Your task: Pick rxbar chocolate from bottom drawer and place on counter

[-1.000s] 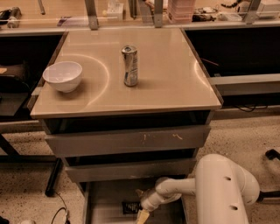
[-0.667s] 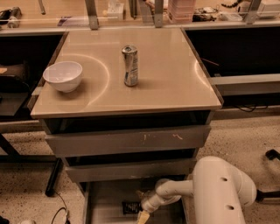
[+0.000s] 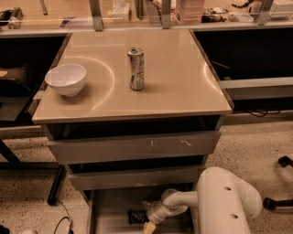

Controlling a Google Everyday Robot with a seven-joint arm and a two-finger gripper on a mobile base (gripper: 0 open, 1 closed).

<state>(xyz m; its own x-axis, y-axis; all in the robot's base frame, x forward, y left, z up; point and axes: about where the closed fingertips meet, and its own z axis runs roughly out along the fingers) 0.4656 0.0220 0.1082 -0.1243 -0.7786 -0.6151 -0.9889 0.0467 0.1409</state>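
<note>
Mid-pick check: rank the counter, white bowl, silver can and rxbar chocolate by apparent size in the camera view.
1. counter, by far the largest
2. white bowl and silver can: close, not ranked
3. rxbar chocolate, smallest; the gripper sits beside it, low in the bottom drawer

Speckled beige floor; black cables bottom left; dark table leg; cluttered shelf behind.

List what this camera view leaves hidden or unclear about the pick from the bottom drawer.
- The gripper, low in the bottom drawer, is cut by the camera view's lower edge.
- The rxbar chocolate is only a dark patch beside it; whether they touch is unclear.
- The drawer's front lies below that edge; the arm hides its right side.
</note>
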